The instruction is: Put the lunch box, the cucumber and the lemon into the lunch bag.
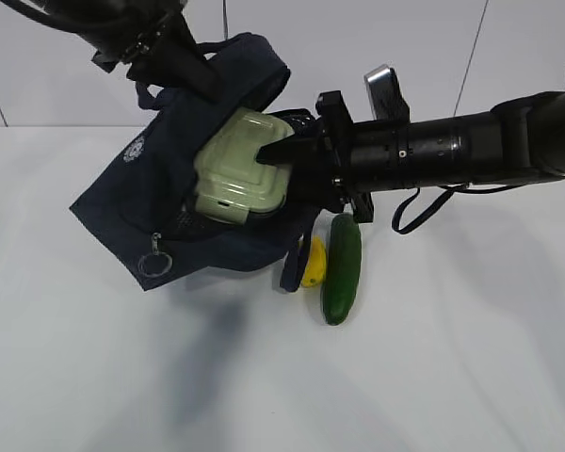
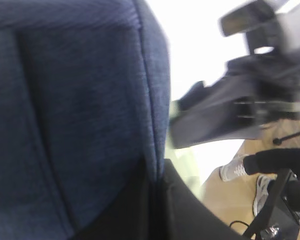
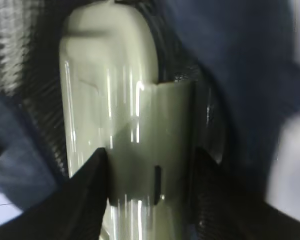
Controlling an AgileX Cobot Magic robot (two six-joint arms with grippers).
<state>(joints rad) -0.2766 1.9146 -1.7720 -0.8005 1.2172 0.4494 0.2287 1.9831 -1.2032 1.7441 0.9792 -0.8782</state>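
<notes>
Lunch box [image 1: 237, 174]: a pale sage-green lid with rounded corners and a side clip is showing; the box is sitting tilted in the open mouth of the bag, left of centre in the exterior view. Close up, its plastic is looking smooth and glossy.
Lunch bag [image 1: 137, 193]: boxy dark navy woven fabric is lying slumped on the table, its top flap being lifted toward the upper left. A small round white logo and a silver ring pull are showing on its left side.
Right hand [image 3: 150, 165]: its two black fingers are clamping the lunch box from both sides, reaching in from the right of the frame.
Left hand [image 1: 202, 85]: it is pinching the bag's upper fabric at the top of the frame, clenched on the cloth.
Lemon [image 1: 313, 264]: small, bright yellow and oval, lying just below the bag, partly hidden by it.
Cucumber [image 1: 342, 266]: long, smooth, dark green, lying beside the lemon on its right.
Table [image 1: 452, 358]: a plain white, matte surface.
</notes>
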